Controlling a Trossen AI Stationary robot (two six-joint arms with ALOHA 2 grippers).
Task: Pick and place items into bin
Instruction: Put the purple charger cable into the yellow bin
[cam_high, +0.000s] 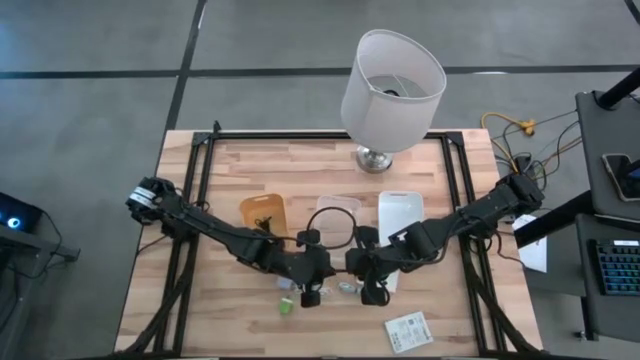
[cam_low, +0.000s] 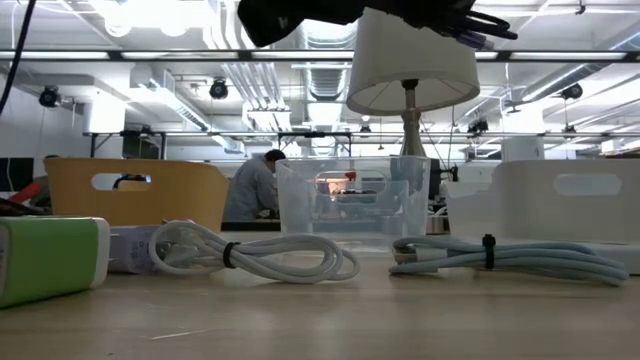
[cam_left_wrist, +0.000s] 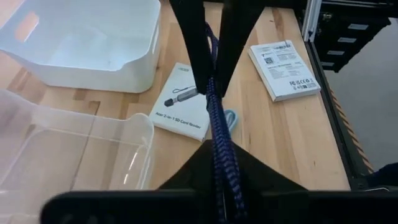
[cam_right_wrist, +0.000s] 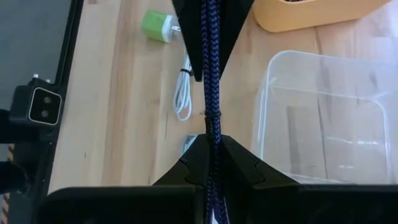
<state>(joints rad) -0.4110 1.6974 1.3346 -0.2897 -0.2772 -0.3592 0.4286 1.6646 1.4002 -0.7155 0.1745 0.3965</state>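
Observation:
A purple-and-black braided cable (cam_left_wrist: 213, 115) runs straight between my two grippers, which meet nose to nose over the near middle of the table (cam_high: 340, 266). My left gripper (cam_left_wrist: 216, 142) is shut on it, and so is my right gripper (cam_right_wrist: 212, 138). On the table lie a green block (cam_right_wrist: 155, 26), a coiled white cable (cam_low: 250, 255), a pale-blue cable (cam_low: 510, 256), a white booklet (cam_left_wrist: 182, 102) and a white printed packet (cam_left_wrist: 285, 61). In a row behind stand an orange bin (cam_high: 263, 212), a clear bin (cam_high: 338, 207) and a white bin (cam_high: 400, 213). My left gripper pinches the braided cable (cam_left_wrist: 215, 134) between its two fingertips, coming slanted down from the table's left, fingers lying along the cable. The cable is lifted clear of the table and stretches straight to the other gripper. My right gripper pinches the same cable (cam_right_wrist: 212, 127) between its fingertips, just past a tie (cam_right_wrist: 213, 115), coming steeply down from the table's right and along the cable. The stretch between the two holds is straight and off the table.
The big white lamp (cam_high: 392, 88) stands at the far middle edge, behind the bins. A black frame (cam_high: 200, 170) rails the table's left and right sides. Bare wood shows at the near left corner (cam_high: 190, 310). A person sits far off in the room (cam_low: 252, 186).

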